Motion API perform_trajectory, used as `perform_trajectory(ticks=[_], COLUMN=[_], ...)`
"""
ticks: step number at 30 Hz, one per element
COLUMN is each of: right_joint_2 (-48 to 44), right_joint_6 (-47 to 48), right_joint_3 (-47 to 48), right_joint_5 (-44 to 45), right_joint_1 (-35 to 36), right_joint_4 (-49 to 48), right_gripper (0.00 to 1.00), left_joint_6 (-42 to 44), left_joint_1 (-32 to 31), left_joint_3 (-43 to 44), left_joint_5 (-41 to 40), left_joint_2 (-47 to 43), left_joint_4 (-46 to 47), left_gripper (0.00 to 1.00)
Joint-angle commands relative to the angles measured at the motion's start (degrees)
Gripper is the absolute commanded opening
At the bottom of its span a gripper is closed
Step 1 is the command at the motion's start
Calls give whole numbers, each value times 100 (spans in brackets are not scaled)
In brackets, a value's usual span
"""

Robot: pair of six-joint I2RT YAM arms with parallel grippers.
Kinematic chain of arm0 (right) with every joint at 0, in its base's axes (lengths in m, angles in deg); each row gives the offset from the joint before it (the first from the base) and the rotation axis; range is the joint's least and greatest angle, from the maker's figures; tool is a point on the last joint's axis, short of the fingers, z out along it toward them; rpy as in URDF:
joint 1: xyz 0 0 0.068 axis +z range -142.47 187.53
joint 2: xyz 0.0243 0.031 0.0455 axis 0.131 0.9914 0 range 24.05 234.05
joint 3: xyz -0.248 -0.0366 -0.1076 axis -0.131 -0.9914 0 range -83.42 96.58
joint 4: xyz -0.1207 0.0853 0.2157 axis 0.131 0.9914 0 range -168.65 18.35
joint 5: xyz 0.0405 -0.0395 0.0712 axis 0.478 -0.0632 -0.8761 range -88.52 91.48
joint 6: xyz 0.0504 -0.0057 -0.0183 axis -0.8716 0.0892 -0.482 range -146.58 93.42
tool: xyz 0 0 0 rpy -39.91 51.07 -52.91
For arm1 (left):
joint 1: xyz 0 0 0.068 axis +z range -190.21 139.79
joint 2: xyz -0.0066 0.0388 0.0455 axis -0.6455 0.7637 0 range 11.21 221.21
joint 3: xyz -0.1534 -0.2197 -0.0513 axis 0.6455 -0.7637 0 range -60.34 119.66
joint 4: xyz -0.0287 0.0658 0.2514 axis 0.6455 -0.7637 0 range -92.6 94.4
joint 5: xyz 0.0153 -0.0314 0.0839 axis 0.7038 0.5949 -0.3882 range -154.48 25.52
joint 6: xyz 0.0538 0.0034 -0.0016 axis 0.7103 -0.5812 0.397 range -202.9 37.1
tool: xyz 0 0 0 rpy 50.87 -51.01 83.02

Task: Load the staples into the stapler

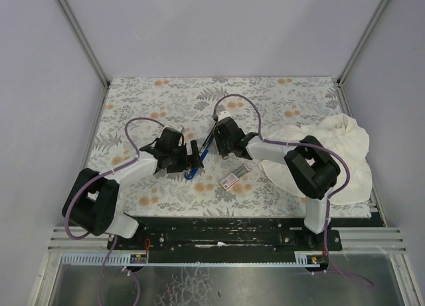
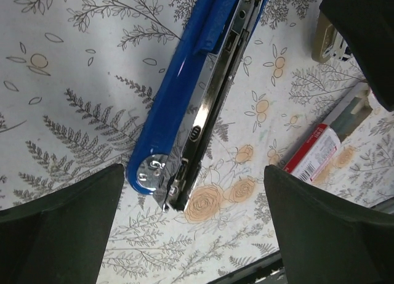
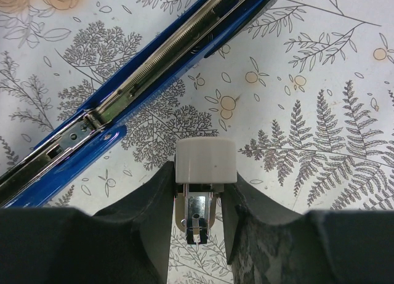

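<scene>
Pale grey-lilac wall panels [image 1: 219, 27] close in the back and both sides of the cell, joined by slanting aluminium posts [image 1: 80, 34]. The worktop [image 1: 279, 93] wears a covering printed with grey ferns and small orange blooms. Along its near edge runs a black rail [image 1: 226, 229] that carries both arm bases.

A big white cloth [image 1: 345, 147] lies crumpled at the right edge of the worktop, partly under the right arm's elbow.

The two arms reach inward and meet near the middle of the print.

The stapler [image 2: 178, 105] lies there between them. Its blue body is swung open and its bright metal channel is bared along the length. The left claw [image 2: 194, 179] is spread wide, one finger on each side of the stapler's rounded near end, and neither finger touches it.

The white staples box [image 1: 229, 180] with its red label rests on the print just nearer the bases than the right wrist, close to the stapler but apart from it. The grey-tan tray [image 1: 238, 169] sits at the box's far end; whether the two touch I cannot tell.

The right claw [image 3: 200, 198] pinches a small white-capped metal piece [image 3: 205, 161] between its fingers, just beside the open stapler and clear of it.
</scene>
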Motion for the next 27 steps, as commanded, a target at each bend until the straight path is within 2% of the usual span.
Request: perform_trajectory(ticks=[1, 7, 10, 14, 17, 22, 27], right_joint_2=[93, 280, 349, 335, 171, -420, -1249], right_joint_6=[119, 73, 33, -60, -132, -243, -427], right_joint_3=[367, 365, 366, 351, 282, 39, -356], right_joint_5=[62, 40, 12, -51, -142, -342, -497], right_joint_1=[-58, -85, -95, -110, -141, -196, -317], right_joint_4=[-34, 47, 83, 172, 225, 356, 634], right_gripper=[1, 14, 27, 51, 62, 71, 76], left_joint_6=[290, 392, 405, 408, 377, 242, 137], left_joint_1=[47, 34, 26, -87, -246, -595, -957], left_joint_3=[88, 81, 40, -33, -65, -133, -37], left_joint_5=[-65, 433, 655, 847, 964, 1161, 1171], left_joint_2=[282, 614, 738, 830, 894, 987, 1007], left_joint_4=[478, 605, 682, 786, 857, 1173, 1463], left_gripper=[95, 95, 95, 95, 95, 95, 95])
